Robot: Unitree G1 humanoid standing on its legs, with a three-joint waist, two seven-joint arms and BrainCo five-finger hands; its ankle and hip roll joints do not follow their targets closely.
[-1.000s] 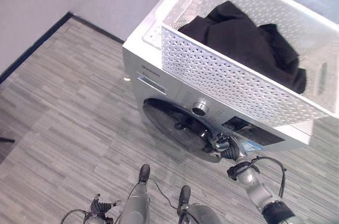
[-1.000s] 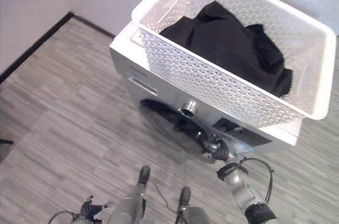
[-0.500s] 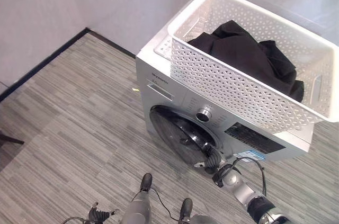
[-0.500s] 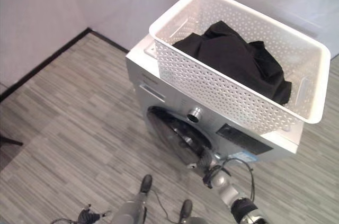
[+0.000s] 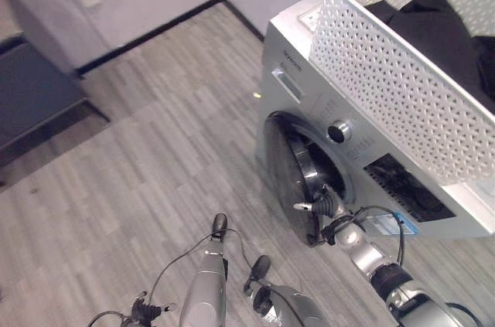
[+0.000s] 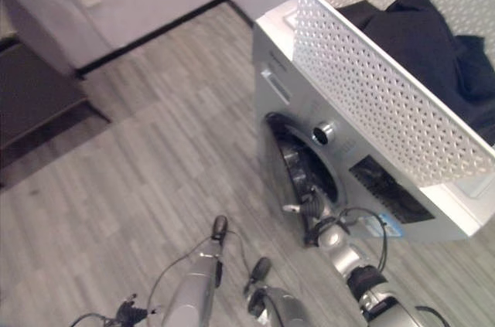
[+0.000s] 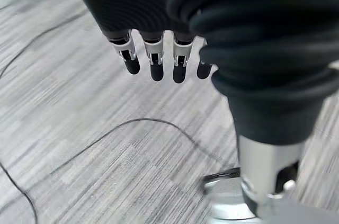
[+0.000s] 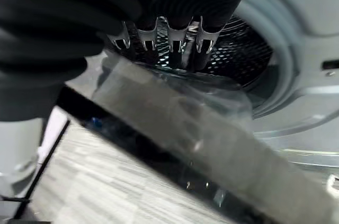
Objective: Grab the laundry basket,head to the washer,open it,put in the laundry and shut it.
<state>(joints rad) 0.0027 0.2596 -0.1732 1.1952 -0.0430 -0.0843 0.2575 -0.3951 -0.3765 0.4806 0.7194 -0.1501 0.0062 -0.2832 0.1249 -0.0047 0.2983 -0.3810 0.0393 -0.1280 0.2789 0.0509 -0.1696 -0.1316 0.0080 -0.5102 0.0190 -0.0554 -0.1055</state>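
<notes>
1. The black laundry lies in the white laundry basket on top of the washer, well above the right hand's fingers.
2. The right hand has its fingers hooked over the edge of the washer door, which stands ajar; the drum shows past them.
3. The left hand hangs over the floor, fingers relaxed, holding nothing.

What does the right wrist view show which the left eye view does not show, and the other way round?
The right wrist view alone shows the perforated drum inside the washer, seen past the fingers, which hook behind the door's edge.

The left eye view alone shows the white laundry basket standing on top of the washer, the black laundry in it, and the control dial.

Both show the right hand at the washer door, which stands partly open.
</notes>
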